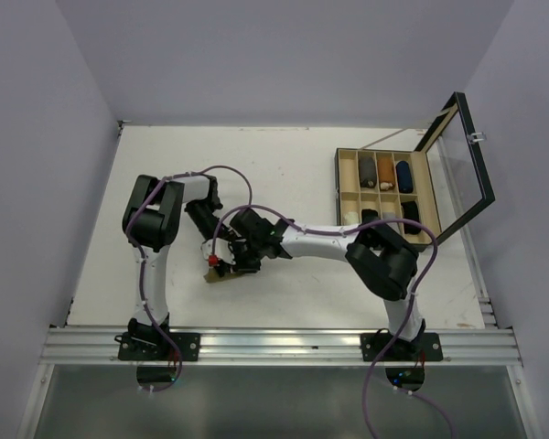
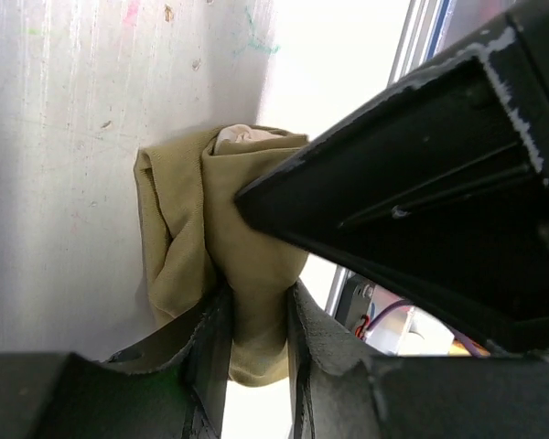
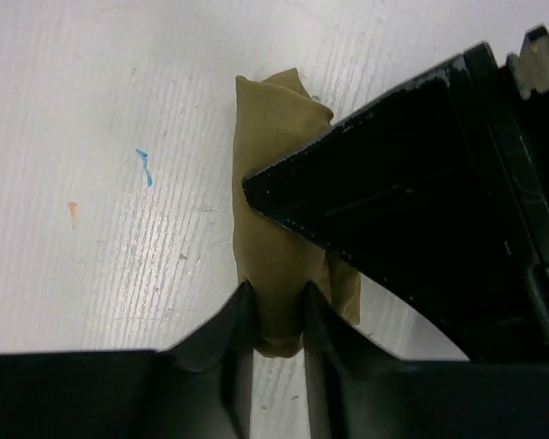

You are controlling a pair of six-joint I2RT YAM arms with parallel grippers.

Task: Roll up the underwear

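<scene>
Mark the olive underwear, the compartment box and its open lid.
olive underwear [image 3: 276, 137]: right wrist view, bare upper end of bundle.
compartment box [image 1: 339, 187]: top view, left wall.
lid [image 1: 484, 174]: top view, right frame bar.

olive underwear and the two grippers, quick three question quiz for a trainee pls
1. True or false: the olive-tan underwear lies spread flat and unfolded on the table.
2. Which has the cloth between its fingers? A: the left gripper only. B: the right gripper only. C: both.
3. In the top view, is the lid of the compartment box open or closed?

Key: 1 false, it is bunched into a narrow roll; 2 C; 3 open.
</scene>
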